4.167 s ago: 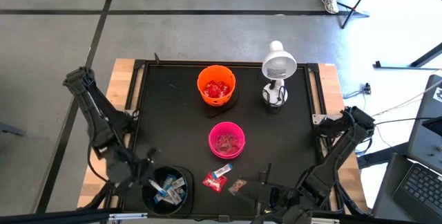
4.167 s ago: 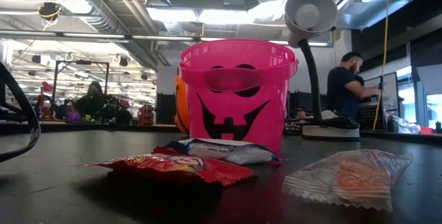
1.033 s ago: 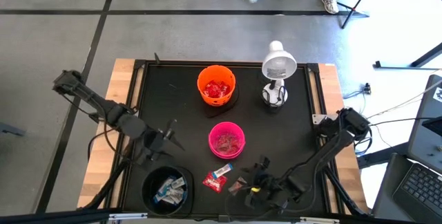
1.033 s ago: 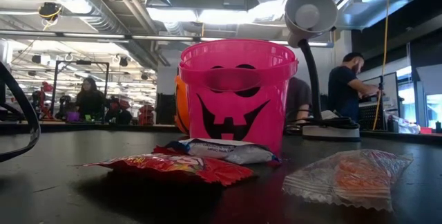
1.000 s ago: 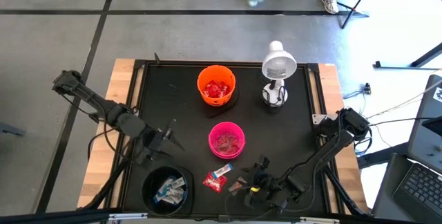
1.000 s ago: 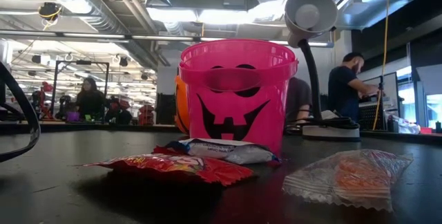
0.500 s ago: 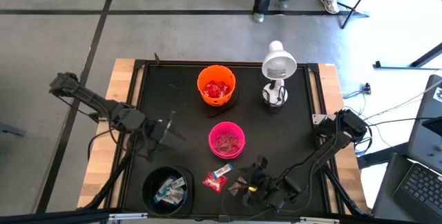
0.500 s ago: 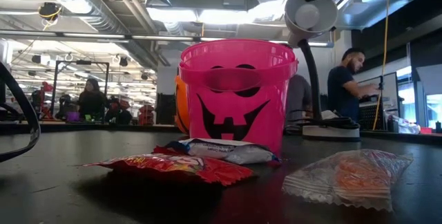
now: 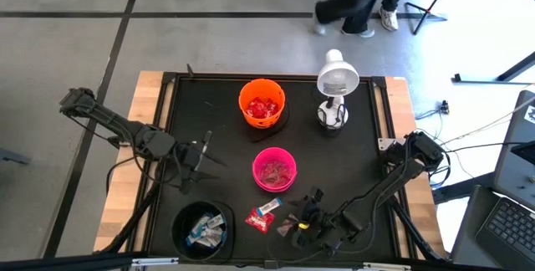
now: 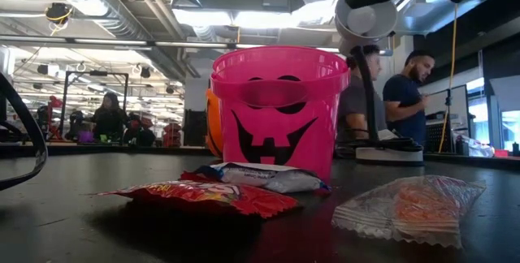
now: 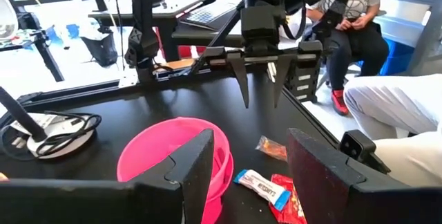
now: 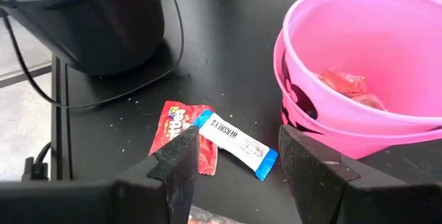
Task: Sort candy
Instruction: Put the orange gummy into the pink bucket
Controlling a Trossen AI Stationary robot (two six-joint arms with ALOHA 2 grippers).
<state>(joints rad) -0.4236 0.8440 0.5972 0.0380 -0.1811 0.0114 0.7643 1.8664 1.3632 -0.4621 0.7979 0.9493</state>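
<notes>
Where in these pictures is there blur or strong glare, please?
High view: the person walking past the table is motion-blurred. Low view: the ceiling lights glare, and the red candy up close looks soft. Right wrist view: the blue-and-white candy is sharp enough to show printed letters.

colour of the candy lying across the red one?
White with blue ends, resting partly on the red candy; clearest in right wrist view.

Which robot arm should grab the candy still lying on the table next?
Probably the right. The right gripper is open right beside the pinkish candy, with the red candy and blue-and-white candy close by. The left gripper is open but farther off, left of the pink bowl.
</notes>
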